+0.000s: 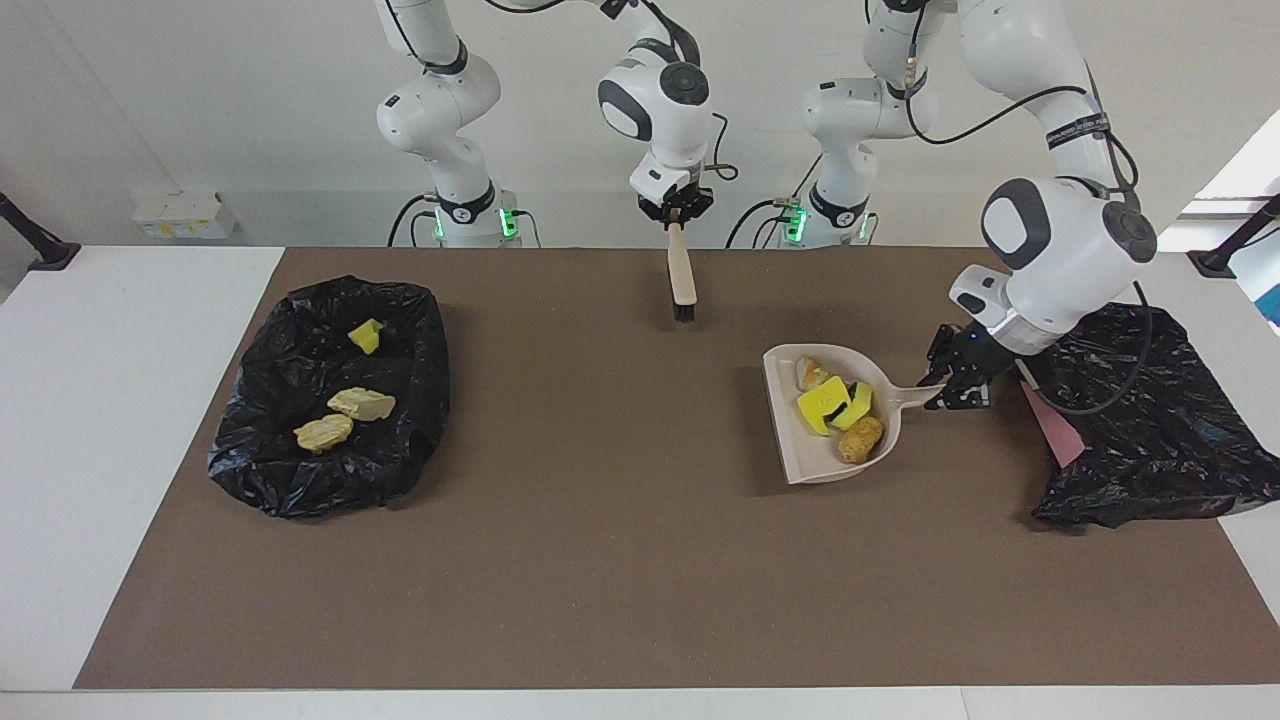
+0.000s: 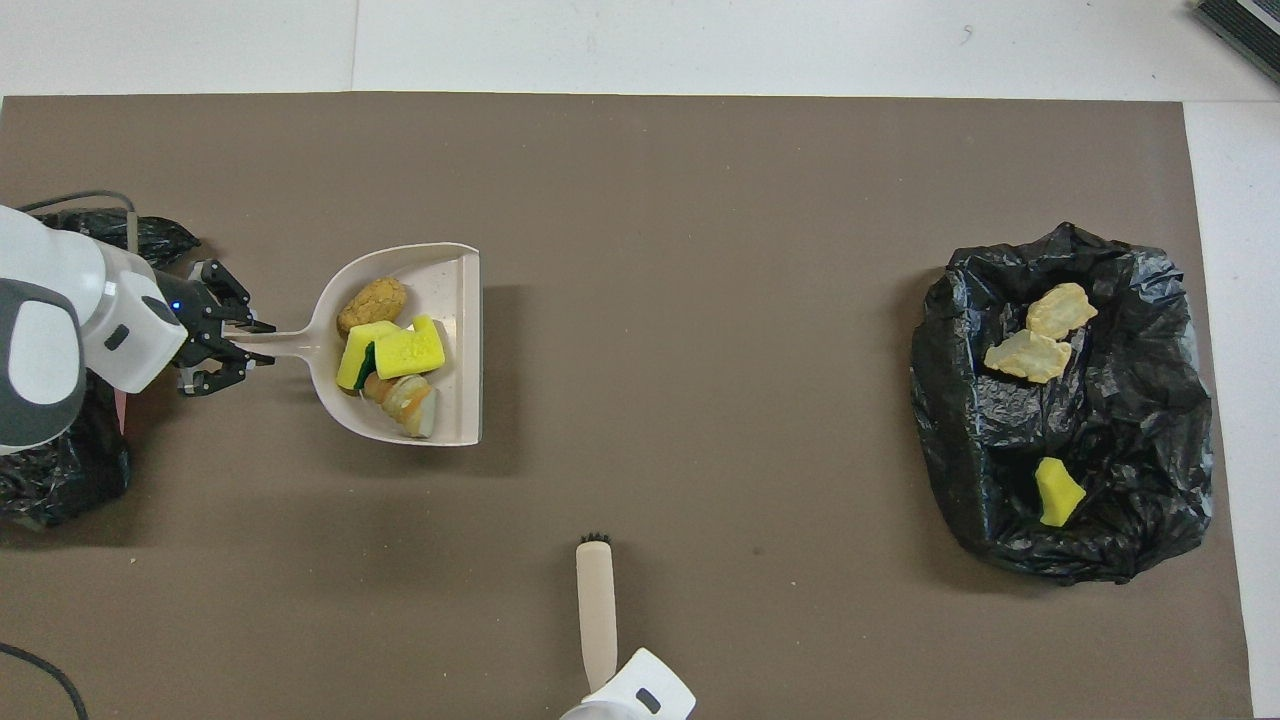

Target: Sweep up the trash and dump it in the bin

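Note:
A beige dustpan [image 1: 810,462] [image 2: 455,282] hangs just above the mat, with my left gripper [image 1: 946,390] [image 2: 243,340] shut on its handle. In it lie several pieces of trash: yellow sponge chunks [image 1: 826,406] [image 2: 405,352], a brown lump [image 1: 860,438] [image 2: 372,300] and a bread-like piece [image 1: 810,375] [image 2: 412,400]. My right gripper [image 1: 677,217] is shut on the handle of the beige brush [image 1: 683,278] [image 2: 597,610], which hangs bristles down over the mat's edge nearest the robots. A black-lined bin [image 1: 290,470] [image 2: 1150,400] at the right arm's end holds three more scraps [image 1: 362,403] [image 2: 1040,355].
A second crumpled black bag [image 1: 1150,420] [image 2: 60,470] with a pink strip [image 1: 1052,428] showing lies at the left arm's end, right beside the left gripper. A brown mat [image 1: 600,560] covers the white table.

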Tool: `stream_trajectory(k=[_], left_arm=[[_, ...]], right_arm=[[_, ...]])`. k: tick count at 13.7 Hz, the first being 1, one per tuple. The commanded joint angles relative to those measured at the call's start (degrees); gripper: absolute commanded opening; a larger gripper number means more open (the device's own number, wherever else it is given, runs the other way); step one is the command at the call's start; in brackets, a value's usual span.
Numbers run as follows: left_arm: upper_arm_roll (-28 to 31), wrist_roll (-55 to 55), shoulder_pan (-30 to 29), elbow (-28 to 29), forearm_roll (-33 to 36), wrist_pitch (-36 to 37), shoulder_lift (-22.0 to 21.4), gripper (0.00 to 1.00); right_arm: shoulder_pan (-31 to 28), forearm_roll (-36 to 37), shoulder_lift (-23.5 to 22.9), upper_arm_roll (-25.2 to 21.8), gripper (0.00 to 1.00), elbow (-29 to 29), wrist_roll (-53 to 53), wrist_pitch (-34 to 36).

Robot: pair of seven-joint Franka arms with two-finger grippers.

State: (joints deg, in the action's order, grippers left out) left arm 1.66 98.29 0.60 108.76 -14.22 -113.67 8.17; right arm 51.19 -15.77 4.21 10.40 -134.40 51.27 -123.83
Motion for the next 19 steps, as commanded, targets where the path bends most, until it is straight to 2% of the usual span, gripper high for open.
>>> stream_trajectory(k=[1,6,10,11,14,17,19], left_arm=[[-0.34,4.44,-4.1,-6.26,0.86,7.04,0.8,0.0],[-0.17,11.31,-12.8,-12.15,3.15,13.9,1.15,0.0],[-0.17,17.02,-19.04,-14.61,4.9,15.84,1.41,0.0],[-0.25,18.42,-20.62,-15.67,5.08,16.98,1.94,0.0],[-0.25,22.63,-25.19,-20.15,7.1,19.63,4.04,0.0],[0.01,24.58,-28.8,-22.62,9.73,19.19,5.28,0.0],[0.01,25.89,-30.21,-23.58,11.67,17.96,5.63,0.0]], right_arm=[[1.62,0.66,0.27,-0.03,0.0,-2.35,2.7,-3.25],[1.72,-0.05,-1.05,-0.11,0.0,-3.94,2.26,-6.25],[1.28,-2.68,-1.22,-0.11,0.0,-4.47,0.25,-6.6],[1.11,-2.94,-1.22,-0.11,0.03,-4.73,-0.55,-6.6],[1.1,-2.95,-1.4,-0.11,0.17,-4.73,-1.95,-6.6],[1.02,-2.95,-1.48,-0.11,0.4,-4.56,-1.96,-6.6],[0.93,-2.95,-2.19,-0.11,0.74,-3.68,-1.17,-6.51]])
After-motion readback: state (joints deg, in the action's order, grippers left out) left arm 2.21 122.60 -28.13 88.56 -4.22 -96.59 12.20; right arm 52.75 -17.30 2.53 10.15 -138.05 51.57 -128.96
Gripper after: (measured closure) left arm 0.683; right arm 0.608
